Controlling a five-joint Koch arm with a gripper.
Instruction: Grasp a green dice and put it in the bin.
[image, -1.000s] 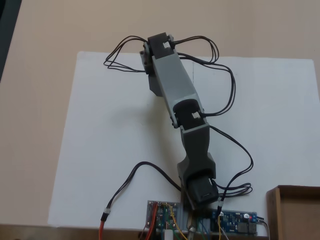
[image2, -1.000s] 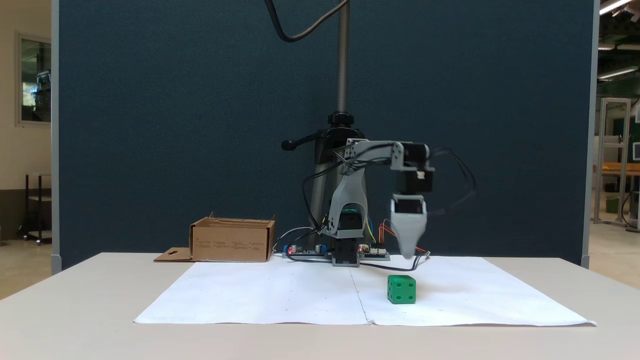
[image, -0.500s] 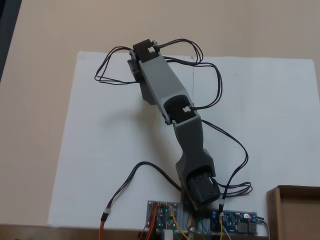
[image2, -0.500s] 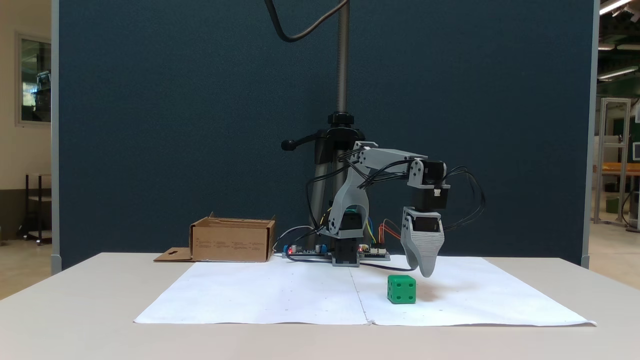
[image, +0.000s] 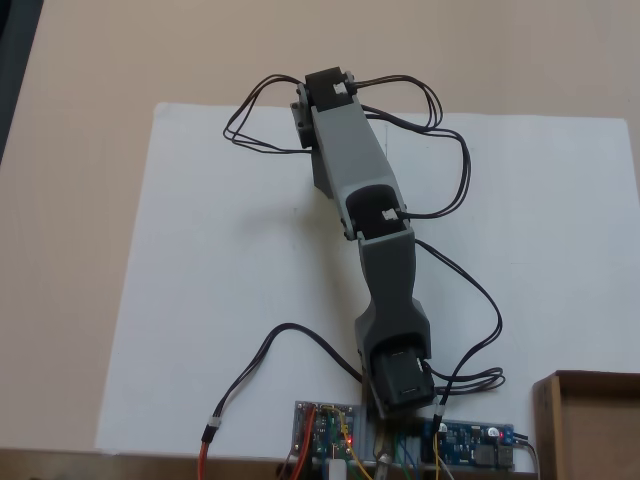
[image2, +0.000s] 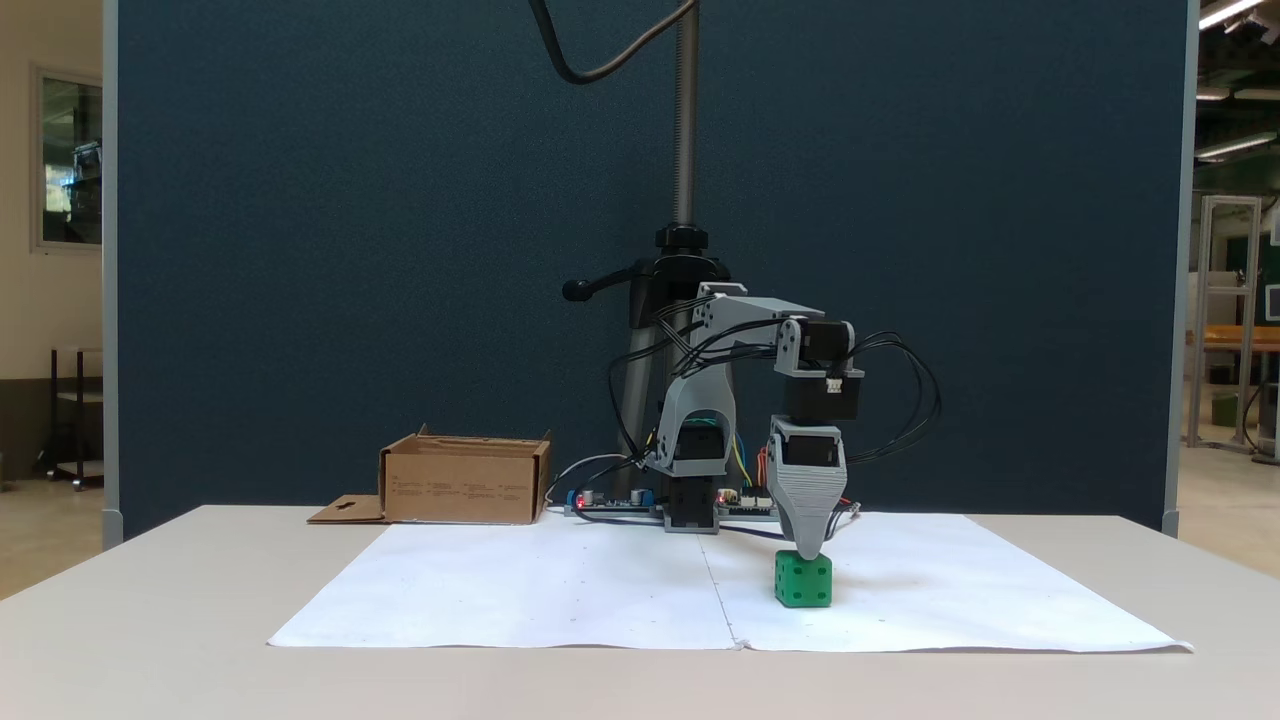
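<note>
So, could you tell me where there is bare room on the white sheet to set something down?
The sheet lies bare between the bin and the green dice, and again on the dice's far side toward the paper's edge. It is crowded at the back, around the circuit boards and cables, and under the gripper.

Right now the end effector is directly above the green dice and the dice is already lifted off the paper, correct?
Not lifted. In a fixed view the green dice sits on the white paper. The end effector is directly above it, tip at its top face.
</note>
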